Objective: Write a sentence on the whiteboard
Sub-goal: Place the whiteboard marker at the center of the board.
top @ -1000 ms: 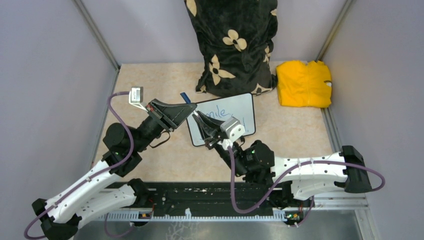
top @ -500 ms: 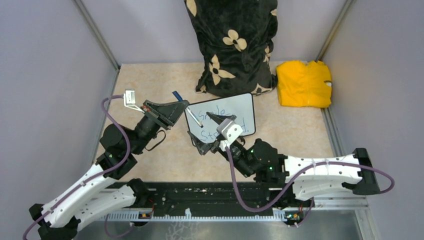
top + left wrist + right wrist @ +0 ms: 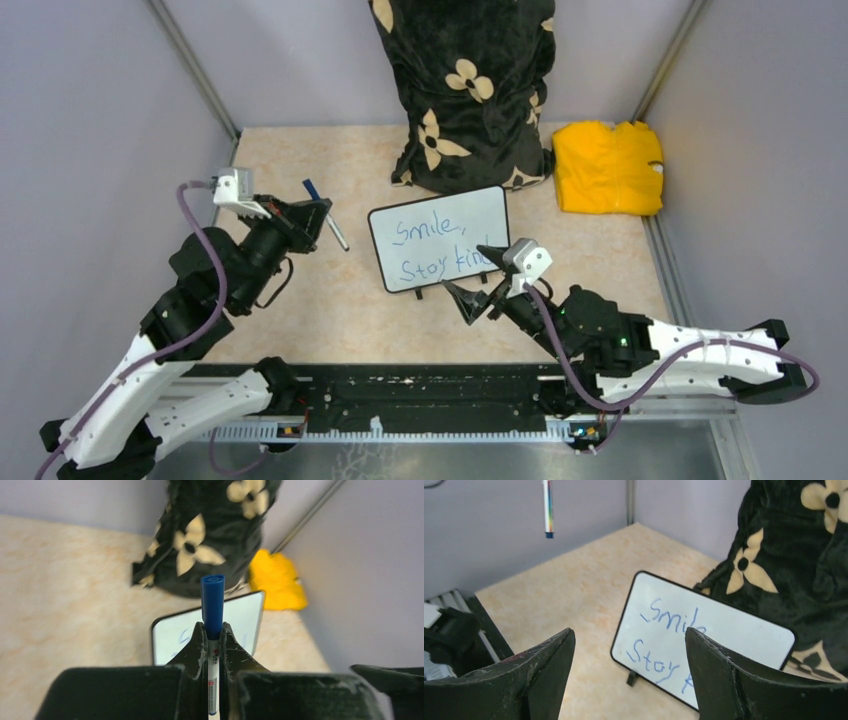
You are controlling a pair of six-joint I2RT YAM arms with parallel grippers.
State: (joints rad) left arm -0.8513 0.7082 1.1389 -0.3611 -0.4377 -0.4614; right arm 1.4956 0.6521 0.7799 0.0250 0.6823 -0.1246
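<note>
A robotics lab cell: bare grey partition walls (image 3: 100, 120) box in a beige tabletop (image 3: 340, 310) fronted by a black mounting rail (image 3: 420, 395).

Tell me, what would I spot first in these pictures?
The whiteboard in the middle, with blue writing: "Smile, stay kind". Behind it stands a big black bag with cream flowers, and a yellow cloth lies at the back right. On the left, the left gripper holds a blue marker.
</note>
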